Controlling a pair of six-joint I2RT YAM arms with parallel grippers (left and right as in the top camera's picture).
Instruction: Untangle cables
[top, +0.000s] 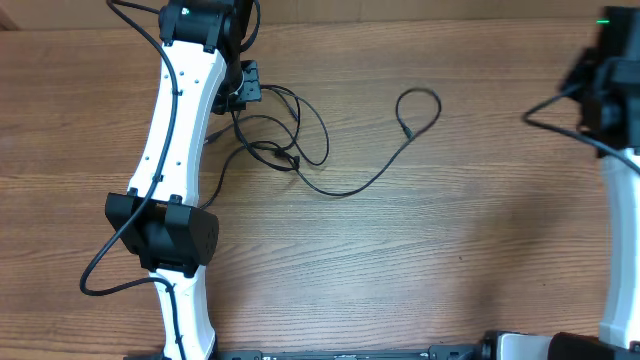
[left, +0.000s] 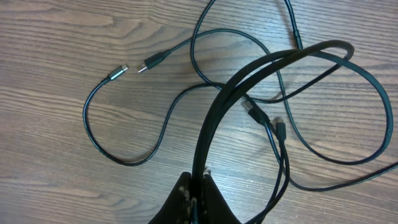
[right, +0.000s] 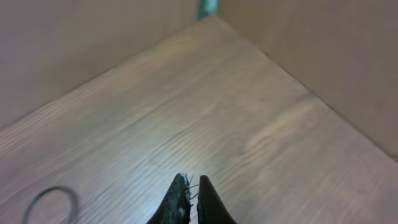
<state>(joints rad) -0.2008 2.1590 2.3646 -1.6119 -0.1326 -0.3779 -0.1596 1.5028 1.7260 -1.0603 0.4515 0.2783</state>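
Observation:
Several thin black cables lie looped together on the wooden table beside my left arm. One long strand runs right and ends in a small loop. My left gripper is at the left edge of the tangle. In the left wrist view its jaws are shut on a doubled black cable that arches up and away to the right. Loose plug ends lie on the wood. My right gripper is shut and empty, above bare table at the far right.
The wooden table spans the whole view. A cardboard-coloured wall borders its far corner near my right gripper. A bit of cable loop shows at the lower left of the right wrist view. The left arm lies over the table's left part.

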